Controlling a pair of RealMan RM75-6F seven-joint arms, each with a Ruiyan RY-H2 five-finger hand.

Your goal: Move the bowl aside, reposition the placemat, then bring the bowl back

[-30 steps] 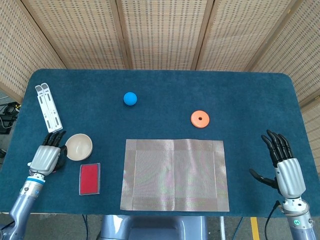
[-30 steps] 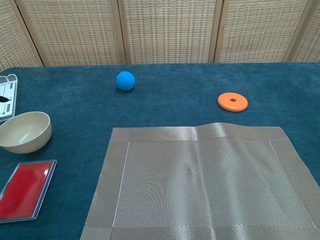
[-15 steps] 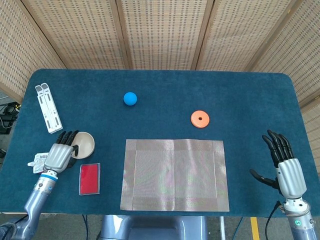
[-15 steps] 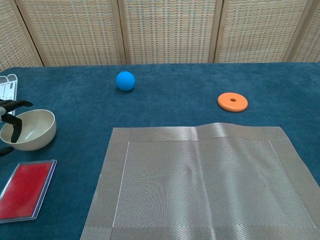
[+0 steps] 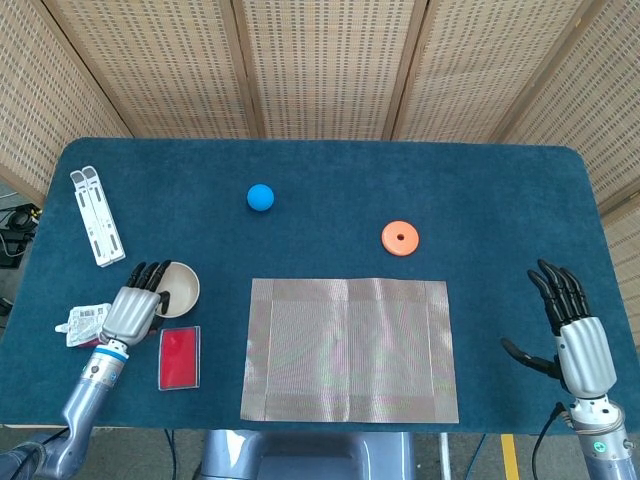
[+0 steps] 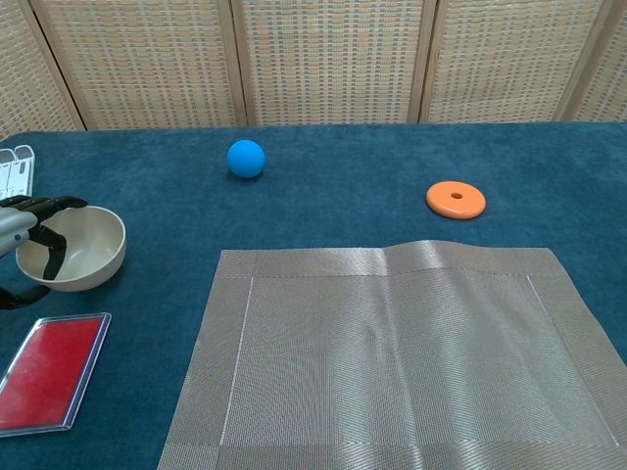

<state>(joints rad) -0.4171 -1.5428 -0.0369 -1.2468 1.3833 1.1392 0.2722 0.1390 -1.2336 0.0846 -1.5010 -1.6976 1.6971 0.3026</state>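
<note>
The cream bowl (image 5: 182,284) (image 6: 96,251) stands on the blue table left of the grey woven placemat (image 5: 350,348) (image 6: 392,352). My left hand (image 5: 133,308) (image 6: 24,235) grips the bowl's left rim, with one finger hooked over the edge into the bowl and the thumb outside. The placemat lies flat at the table's front middle, with a slight ridge near its far edge. My right hand (image 5: 575,335) hovers at the front right with fingers spread, holding nothing. It shows only in the head view.
A red card in a clear case (image 5: 180,357) (image 6: 44,370) lies just in front of the bowl. A small packet (image 5: 85,322) lies left of my left hand. A white rack (image 5: 97,215), a blue ball (image 5: 260,197) (image 6: 246,158) and an orange disc (image 5: 400,238) (image 6: 456,200) sit farther back.
My left hand reached over the bowl's rim and moved right, and the bowl shifted right with it toward the placemat. A packet came into view where the hand was. The right hand barely moved.
</note>
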